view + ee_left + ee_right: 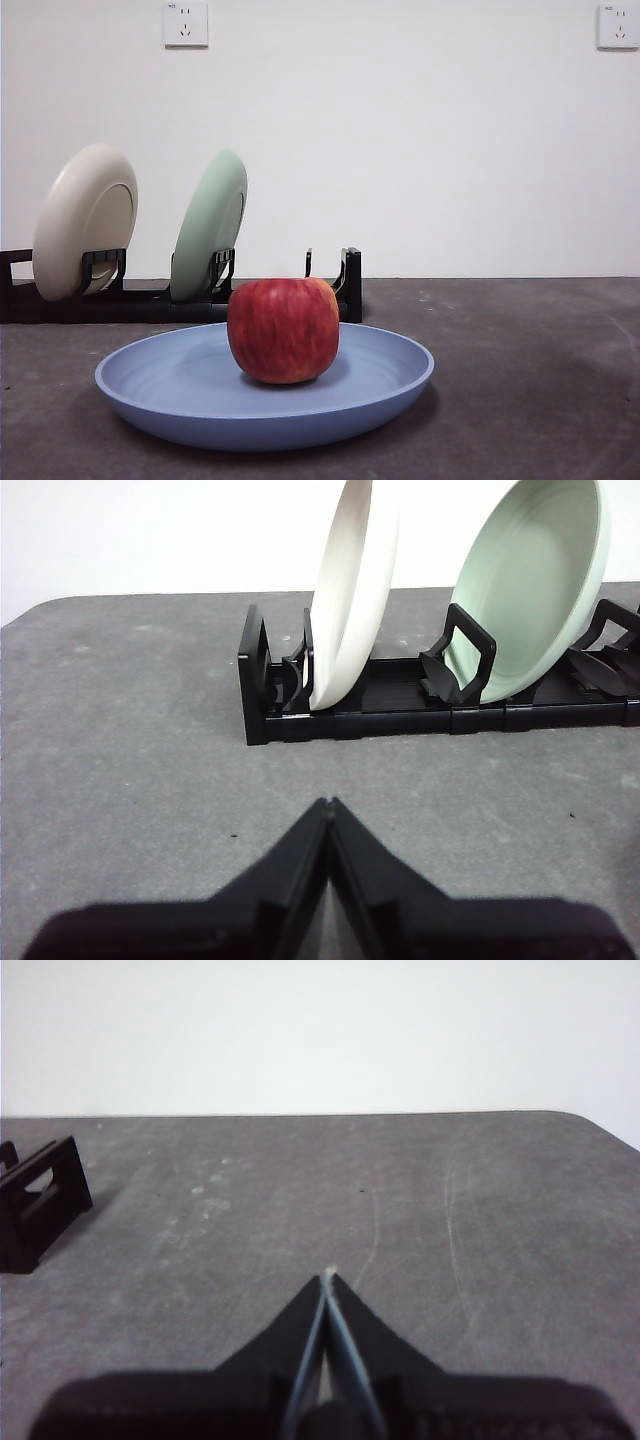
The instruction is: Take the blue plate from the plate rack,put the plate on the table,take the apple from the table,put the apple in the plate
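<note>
Lower centre, front view: red apple (283,330) sits in the blue plate (180,385), which lies flat on the grey surface (540,380).
Rack: black plate rack (348,285) behind, holding a cream plate (85,220) and a pale green plate (210,225).
Left tool (328,802): jaws together, empty, facing the rack.
Right tool (328,1275): jaws together, empty.
Apple handling: likely firm, smooth and slippery; grip across its widest part.
Plate handling: likely stiff and light; take by the rim.
</note>
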